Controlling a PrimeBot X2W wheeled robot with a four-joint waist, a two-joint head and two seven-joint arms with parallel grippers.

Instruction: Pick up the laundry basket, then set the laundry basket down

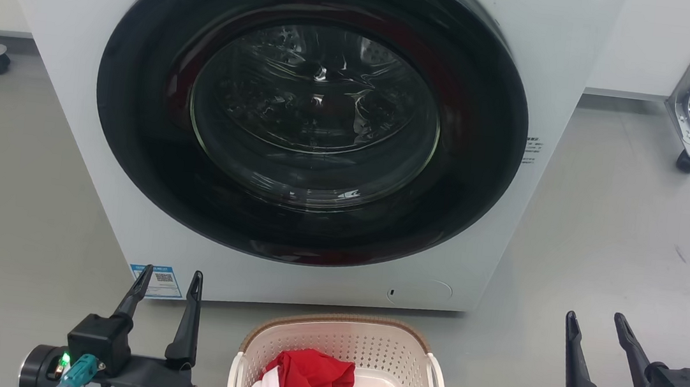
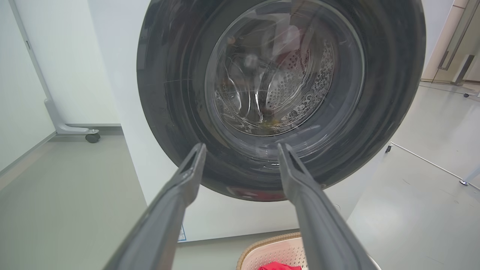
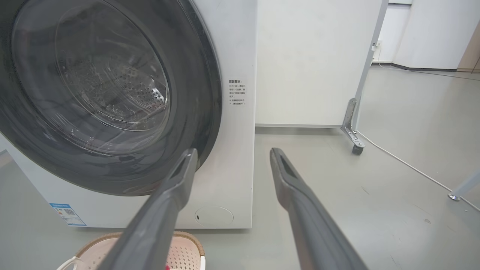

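1. A front-loading washing machine [image 1: 301,118] looms from 9 to 3 o'clock in the head view.
2. The laundry basket [image 1: 361,343] sits on the floor at 6 o'clock, just before the machine, not yet lifted.
3. The left gripper [image 1: 173,273] at 7 o'clock and the right gripper [image 1: 595,316] at 5 o'clock flank it, fingers spread and empty. The pick-up seems barely begun, and each likely must next reach inward to a side handle.
4. A red garment [image 1: 312,382] lies inside the basket.
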